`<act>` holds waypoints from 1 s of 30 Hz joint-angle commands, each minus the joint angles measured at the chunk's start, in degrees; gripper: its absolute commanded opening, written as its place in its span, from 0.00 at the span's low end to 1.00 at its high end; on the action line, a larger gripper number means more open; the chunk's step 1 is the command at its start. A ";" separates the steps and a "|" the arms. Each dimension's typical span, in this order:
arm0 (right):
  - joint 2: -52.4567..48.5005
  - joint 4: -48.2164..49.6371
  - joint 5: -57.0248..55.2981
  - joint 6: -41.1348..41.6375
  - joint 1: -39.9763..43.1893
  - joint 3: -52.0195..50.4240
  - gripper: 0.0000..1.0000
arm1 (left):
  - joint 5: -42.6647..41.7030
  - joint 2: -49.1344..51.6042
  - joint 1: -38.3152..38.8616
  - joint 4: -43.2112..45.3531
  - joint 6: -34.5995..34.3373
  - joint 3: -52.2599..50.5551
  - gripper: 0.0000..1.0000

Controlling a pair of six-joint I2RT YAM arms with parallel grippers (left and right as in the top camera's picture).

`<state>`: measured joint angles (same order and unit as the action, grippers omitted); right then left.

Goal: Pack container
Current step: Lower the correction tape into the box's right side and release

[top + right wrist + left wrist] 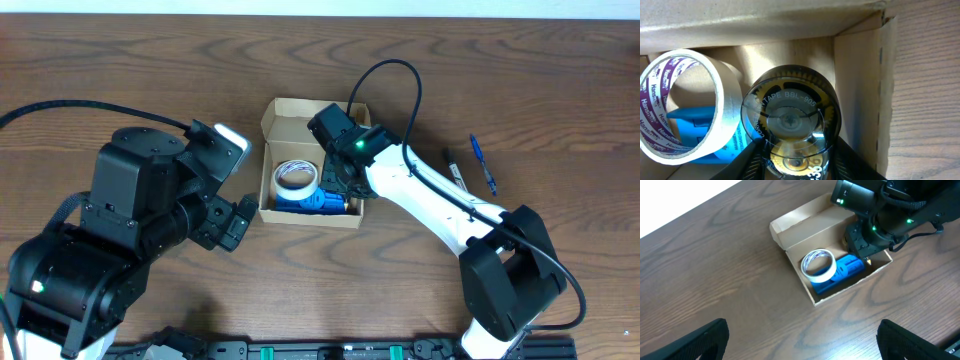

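Container (300, 112) of tan cardboard sits near the middle of the wooden surface (120, 60), with its flap lid open toward the far side. At the left of the scene, the left claw (232, 222) hovers high above the surface, away from the box, not touching it, and its fingers (700, 340) stand wide apart with nothing between them. Inside the box, on the left part, a roll of white tape (296, 178) leans on a blue object (322, 202). On the right part of the box, the right claw (792, 167) reaches down into it and is clamped on a dark, see-through correction tape dispenser (790, 117), which is close to the right wall of the box and just beside the tape roll. Farther right on the surface, well apart from the box, lie a black pen (455, 172) and a blue pen (483, 164).
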<state>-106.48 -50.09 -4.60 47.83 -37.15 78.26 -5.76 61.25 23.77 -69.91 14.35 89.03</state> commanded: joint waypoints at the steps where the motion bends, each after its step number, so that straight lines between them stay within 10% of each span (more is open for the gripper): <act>1: -0.81 -0.20 -1.60 -1.42 0.81 -0.35 0.32 | 0.39 -0.02 -0.17 0.00 -0.59 0.76 0.95; 30: -4.57 1.57 -1.18 -5.49 0.81 -0.35 0.34 | 0.39 -0.02 -0.17 0.00 -0.59 0.76 0.95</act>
<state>-110.37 -48.62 -4.58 42.98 -36.71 78.22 -5.76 61.25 23.77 -69.91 14.35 89.03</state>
